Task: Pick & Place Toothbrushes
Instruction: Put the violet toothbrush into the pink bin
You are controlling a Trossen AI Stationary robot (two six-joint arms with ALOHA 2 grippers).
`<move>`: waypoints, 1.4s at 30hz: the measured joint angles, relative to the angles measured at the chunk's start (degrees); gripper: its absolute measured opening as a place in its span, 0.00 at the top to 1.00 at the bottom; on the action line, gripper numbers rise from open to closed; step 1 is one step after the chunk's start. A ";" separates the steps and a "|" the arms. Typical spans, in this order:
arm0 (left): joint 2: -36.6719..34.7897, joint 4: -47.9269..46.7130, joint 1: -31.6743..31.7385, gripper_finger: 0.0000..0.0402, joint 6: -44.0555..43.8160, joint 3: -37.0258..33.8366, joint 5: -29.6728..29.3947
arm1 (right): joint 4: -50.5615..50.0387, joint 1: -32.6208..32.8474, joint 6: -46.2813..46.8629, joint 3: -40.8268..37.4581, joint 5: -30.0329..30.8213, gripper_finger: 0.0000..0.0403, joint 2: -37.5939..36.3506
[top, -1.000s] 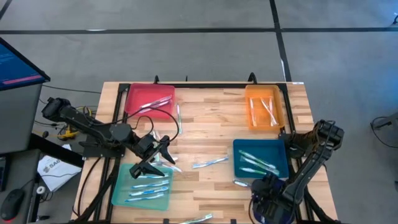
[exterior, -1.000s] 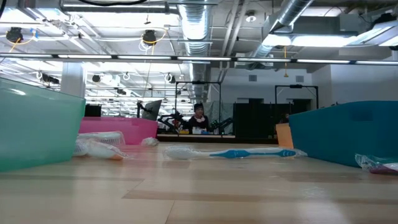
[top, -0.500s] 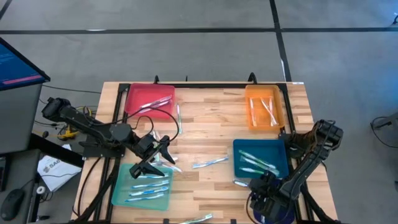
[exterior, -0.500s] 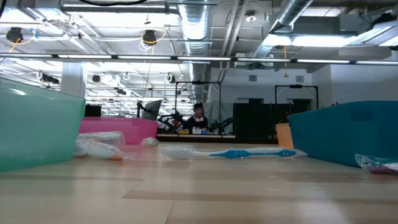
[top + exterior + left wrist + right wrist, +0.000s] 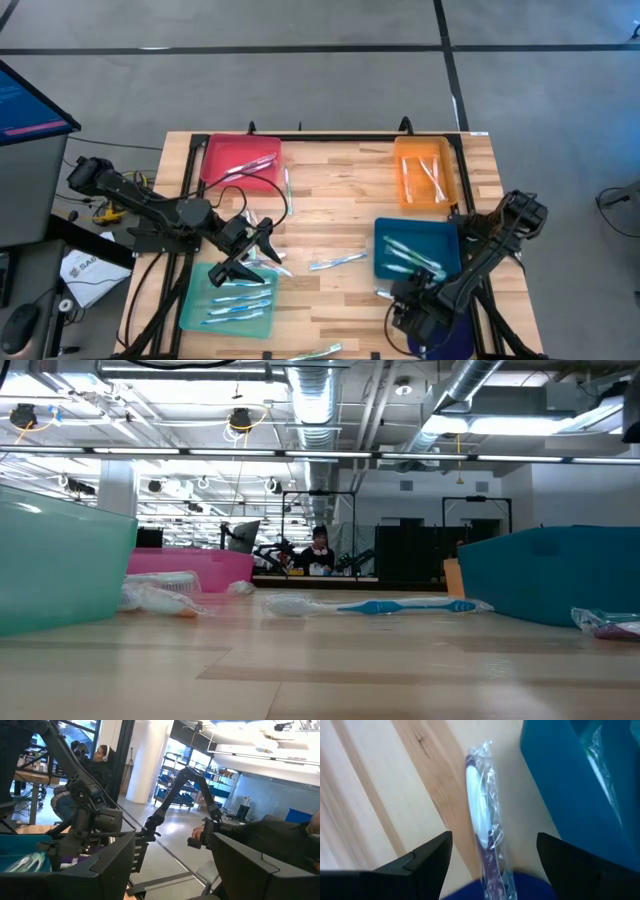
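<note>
A wrapped toothbrush (image 5: 479, 815), white with a purple part, lies flat on the wood beside the blue tray's near left corner (image 5: 385, 294). My right gripper (image 5: 492, 865) hovers over it, pointing steeply down, open, one finger on either side and clear of it (image 5: 402, 302). More toothbrushes lie in the blue tray (image 5: 418, 252), the teal tray (image 5: 230, 300), the pink tray (image 5: 240, 160) and the orange tray (image 5: 425, 172). A blue one (image 5: 337, 262) lies mid-table. My left gripper (image 5: 250, 255) waits open above the teal tray's far edge.
Another toothbrush (image 5: 318, 351) lies at the table's near edge. Loose wrapped ones sit near my left gripper (image 5: 268, 258). The blue tray's wall (image 5: 560, 780) stands close beside my right fingers. Bare wood lies between the four trays.
My right gripper has moved toward the table's left edge and sunk a little, coming over the wrapped toothbrush beside the blue tray. Its fingers have stayed open. The toothbrush has not moved.
</note>
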 joint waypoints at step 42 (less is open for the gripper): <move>0.00 0.00 -0.02 0.37 -0.18 0.04 0.02 | 6.05 2.45 2.66 -4.27 -2.70 0.37 -0.11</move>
